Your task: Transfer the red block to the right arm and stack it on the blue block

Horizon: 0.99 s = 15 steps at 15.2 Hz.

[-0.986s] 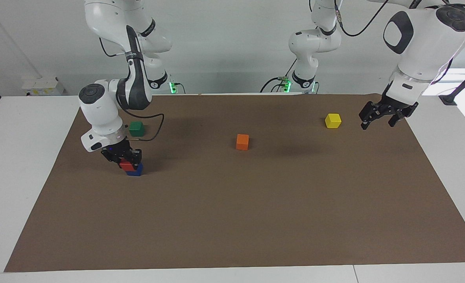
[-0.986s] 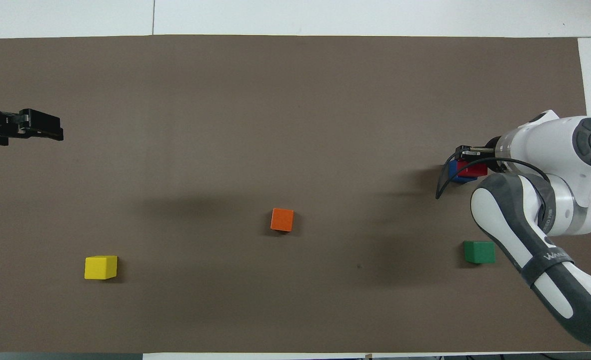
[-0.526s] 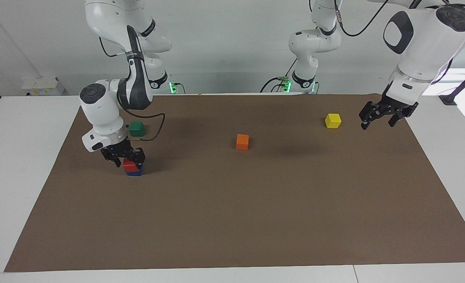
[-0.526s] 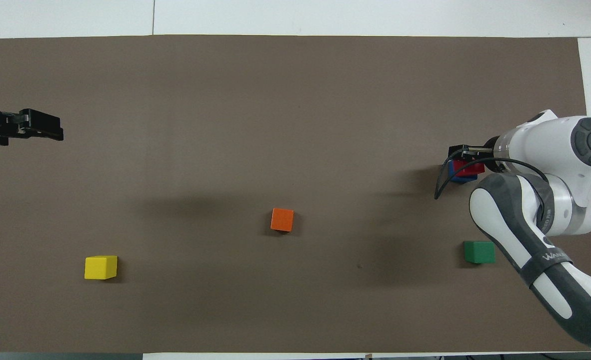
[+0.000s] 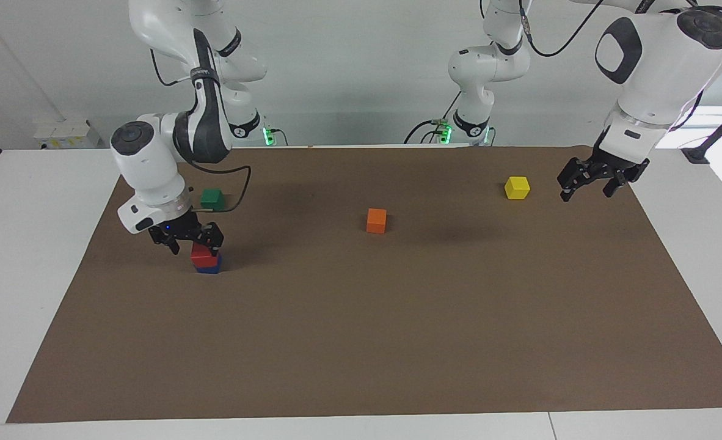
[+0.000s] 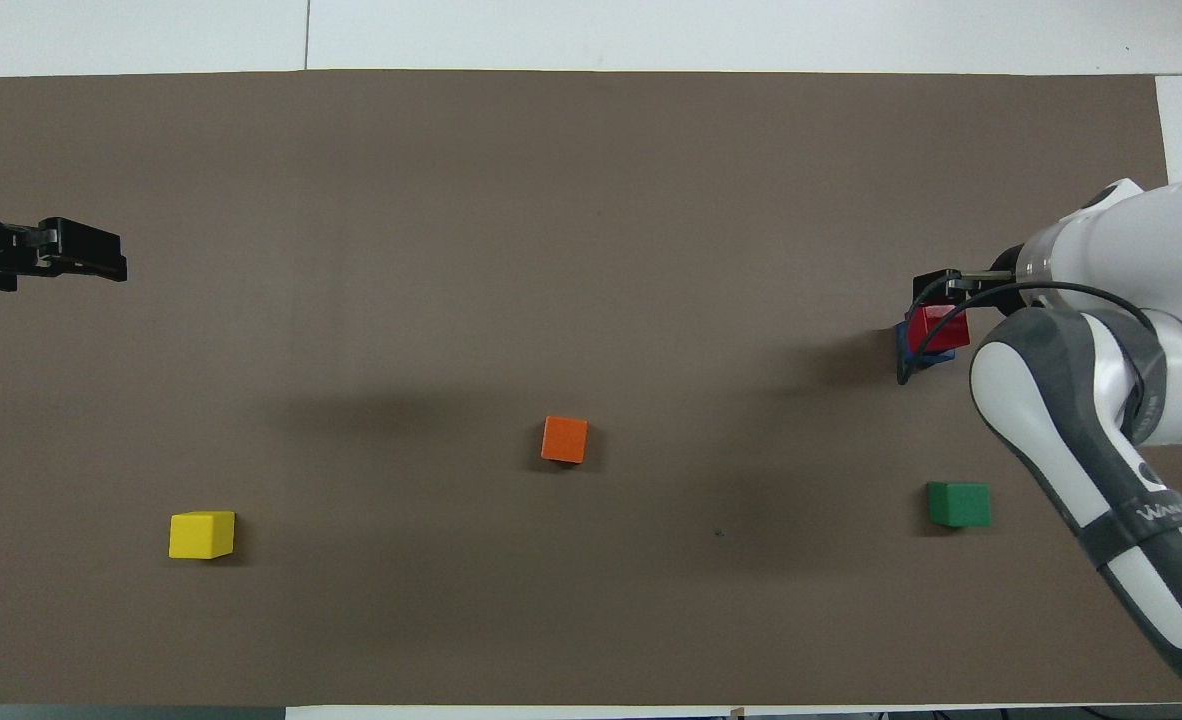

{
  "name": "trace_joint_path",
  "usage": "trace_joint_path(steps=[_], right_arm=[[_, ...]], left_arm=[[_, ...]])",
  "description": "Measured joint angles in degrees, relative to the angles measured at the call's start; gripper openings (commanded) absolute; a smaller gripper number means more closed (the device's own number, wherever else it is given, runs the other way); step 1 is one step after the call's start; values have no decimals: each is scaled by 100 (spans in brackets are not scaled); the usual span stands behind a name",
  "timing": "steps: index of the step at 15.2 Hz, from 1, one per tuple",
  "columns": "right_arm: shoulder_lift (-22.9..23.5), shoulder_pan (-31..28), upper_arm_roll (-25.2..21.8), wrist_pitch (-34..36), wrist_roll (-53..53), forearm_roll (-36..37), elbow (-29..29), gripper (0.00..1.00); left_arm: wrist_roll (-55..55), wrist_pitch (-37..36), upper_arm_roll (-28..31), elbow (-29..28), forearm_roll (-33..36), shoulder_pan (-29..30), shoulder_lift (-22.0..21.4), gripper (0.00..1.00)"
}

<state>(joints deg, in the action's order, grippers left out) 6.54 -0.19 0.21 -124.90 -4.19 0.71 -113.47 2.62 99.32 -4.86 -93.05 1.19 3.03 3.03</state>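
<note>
The red block (image 5: 203,256) sits stacked on the blue block (image 5: 211,267) at the right arm's end of the brown mat. My right gripper (image 5: 194,248) is open and hovers just over the red block's top, not holding it. In the overhead view the red block (image 6: 937,328) covers most of the blue block (image 6: 902,342), with the right gripper (image 6: 943,291) at its edge. My left gripper (image 5: 584,194) is open and empty, waiting over the mat's edge at the left arm's end; it also shows in the overhead view (image 6: 99,262).
A green block (image 5: 212,198) lies nearer to the robots than the stack. An orange block (image 5: 376,220) lies mid-mat. A yellow block (image 5: 517,187) lies toward the left arm's end. The brown mat (image 5: 397,342) covers the table.
My right gripper has opened, let go of the red block and risen a little. The red block stays on the blue block. The left arm has not moved.
</note>
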Motion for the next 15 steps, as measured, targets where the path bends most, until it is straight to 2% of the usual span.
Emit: trace_joint_path(steps=[5, 11, 15], right_arm=[[-355, 6, 20, 751, 226, 0, 440, 100], [-804, -3, 52, 2853, 487, -4, 1462, 100], [-953, -14, -30, 3284, 628, -9, 1724, 100]], left_arm=[[0, 0, 0, 0, 0, 0, 0, 100], [0, 0, 0, 0, 0, 0, 0, 100], [0, 0, 0, 0, 0, 0, 0, 100]])
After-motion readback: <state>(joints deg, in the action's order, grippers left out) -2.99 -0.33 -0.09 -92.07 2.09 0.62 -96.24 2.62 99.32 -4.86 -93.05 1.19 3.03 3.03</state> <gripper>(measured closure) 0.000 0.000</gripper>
